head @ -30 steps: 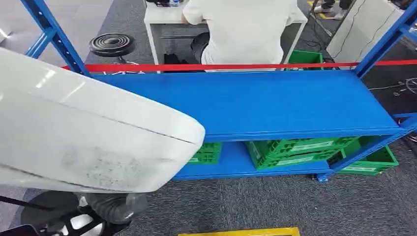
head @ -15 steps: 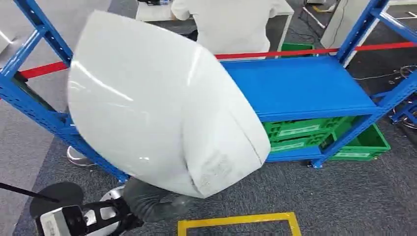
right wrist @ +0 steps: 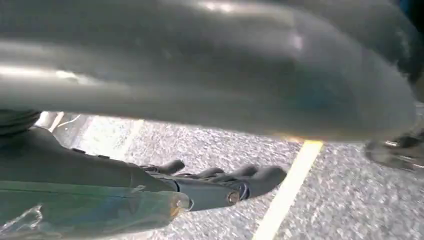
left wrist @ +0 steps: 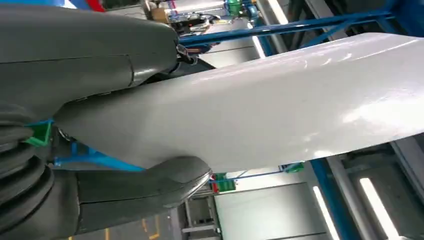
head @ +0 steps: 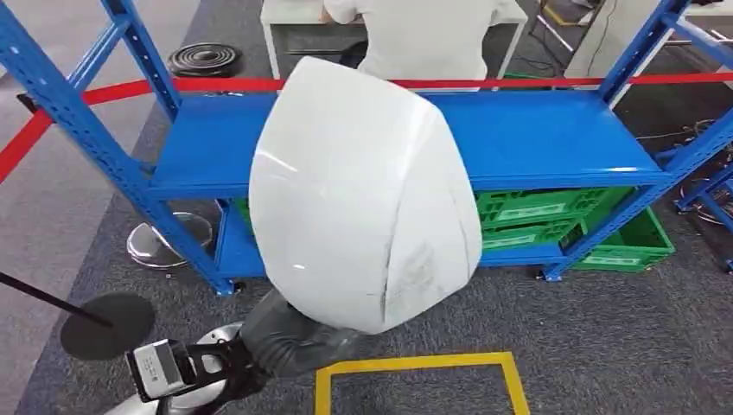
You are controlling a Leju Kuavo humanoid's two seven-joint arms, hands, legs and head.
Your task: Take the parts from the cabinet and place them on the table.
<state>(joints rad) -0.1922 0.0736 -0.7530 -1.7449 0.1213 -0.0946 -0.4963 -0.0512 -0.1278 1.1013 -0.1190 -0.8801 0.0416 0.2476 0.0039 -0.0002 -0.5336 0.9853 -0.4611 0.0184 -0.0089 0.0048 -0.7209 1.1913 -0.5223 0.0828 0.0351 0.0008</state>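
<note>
A large white curved shell part [head: 363,190] stands in the middle of the head view, in front of the blue cabinet rack [head: 553,138]. My left hand [left wrist: 125,125] grips its lower edge, with the thumb [left wrist: 150,185] on one face and the fingers [left wrist: 90,55] on the other of the part [left wrist: 300,95]. In the head view the part hides most of that hand, and a grey finger, the ribbed wrist cover [head: 285,341] and the forearm show beneath it. My right hand [right wrist: 215,185] hangs low over the grey carpet, fingers stretched out, holding nothing.
Green crates [head: 536,216] sit on the rack's lower shelf, and its top shelf is bare. A person in white [head: 423,35] sits at a desk behind red tape [head: 536,80]. A yellow floor outline [head: 415,367], a stool base [head: 168,238] and a black stand disc [head: 108,324] lie near.
The whole view has shifted, so the camera has turned. The white part has swung from the picture's left to its middle and now stands more upright, still in my left hand.
</note>
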